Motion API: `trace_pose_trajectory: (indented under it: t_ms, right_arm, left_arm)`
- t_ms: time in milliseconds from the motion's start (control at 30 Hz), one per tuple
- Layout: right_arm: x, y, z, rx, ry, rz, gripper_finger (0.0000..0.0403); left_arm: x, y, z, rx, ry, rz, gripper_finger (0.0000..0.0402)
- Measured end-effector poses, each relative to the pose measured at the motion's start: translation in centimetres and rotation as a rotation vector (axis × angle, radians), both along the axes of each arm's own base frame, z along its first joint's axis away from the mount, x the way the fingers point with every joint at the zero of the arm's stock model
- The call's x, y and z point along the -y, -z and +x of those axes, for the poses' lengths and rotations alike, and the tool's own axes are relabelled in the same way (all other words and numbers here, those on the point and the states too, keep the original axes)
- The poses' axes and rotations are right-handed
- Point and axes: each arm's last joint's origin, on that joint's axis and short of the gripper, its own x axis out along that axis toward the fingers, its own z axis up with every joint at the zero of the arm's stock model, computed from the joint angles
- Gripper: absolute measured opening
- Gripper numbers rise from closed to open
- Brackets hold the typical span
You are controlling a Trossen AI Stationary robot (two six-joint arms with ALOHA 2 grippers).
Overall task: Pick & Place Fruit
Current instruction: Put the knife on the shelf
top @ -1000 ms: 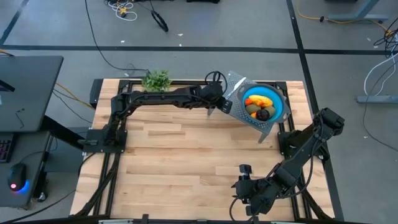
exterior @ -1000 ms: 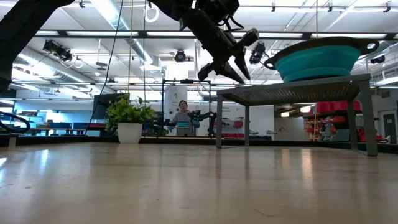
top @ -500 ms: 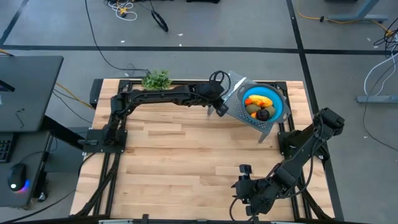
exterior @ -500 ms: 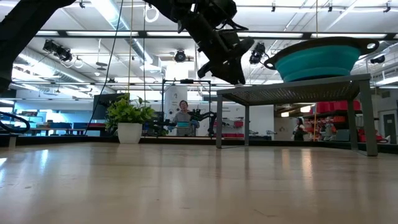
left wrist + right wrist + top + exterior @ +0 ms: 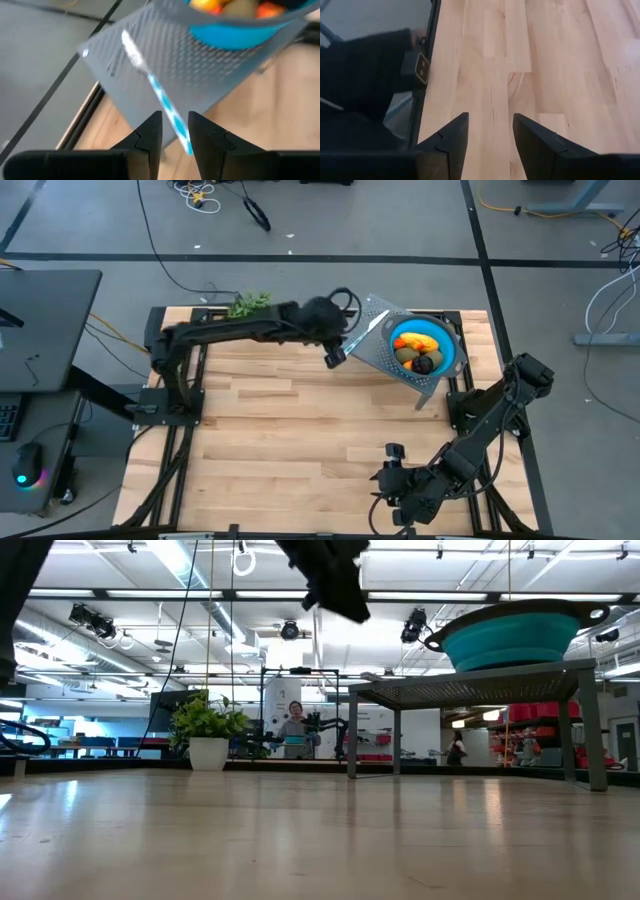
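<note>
The fruit (image 5: 415, 352) lies in a blue bowl (image 5: 447, 345) on a grey perforated stand (image 5: 375, 352) at the table's far right; yellow-orange, olive and dark purple pieces show. The bowl (image 5: 515, 635) tops the stand (image 5: 470, 685) in the low view. My left gripper (image 5: 337, 358) hangs at the stand's left corner, part open and empty, near a silver knife (image 5: 150, 80) with a blue-striped handle. My right gripper (image 5: 490, 125) stands open over bare wood near the table's front edge (image 5: 395, 500). The knife lies on the stand, beyond my left gripper's two fingers. The fingers slant downward from the table's left and are clear of the knife. The blade (image 5: 372, 326) lies ahead of them on the stand.
A leafy green sprig (image 5: 250, 305) in a white pot (image 5: 208, 752) stands at the table's far edge, behind my left arm. Bare wooden tabletop (image 5: 300, 430) spreads between the two arms. Beyond the table, people show in the room.
My left gripper has risen beside the stand, drawn back a little toward the table's left and rolled about its own pointing line. In the low view it has climbed from level with the stand's top to well above it.
</note>
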Motion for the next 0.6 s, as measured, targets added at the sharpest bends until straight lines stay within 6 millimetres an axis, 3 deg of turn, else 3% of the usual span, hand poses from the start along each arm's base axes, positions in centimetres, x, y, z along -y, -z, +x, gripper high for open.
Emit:
trace_pose_trajectory:
  t_ms: [267, 500, 600]
  right_arm:
    - [-0.3, -0.3, 0.3, 0.048, 0.044, 0.059, 0.0165]
    - [-0.2, -0.4, 0.4, 0.054, 0.038, 0.052, 0.0165]
    - [0.1, -0.5, 0.8, 0.082, 0.045, 0.018, 0.0165]
  left_arm:
    - [0.8, -4.5, -2.9, 0.108, 0.031, 0.057, 0.0098]
    - [0.9, -6.5, -6.8, -0.092, -0.008, 0.292, 0.0098]
    - [0.9, -6.6, -8.0, -0.157, -0.104, 0.304, 0.0098]
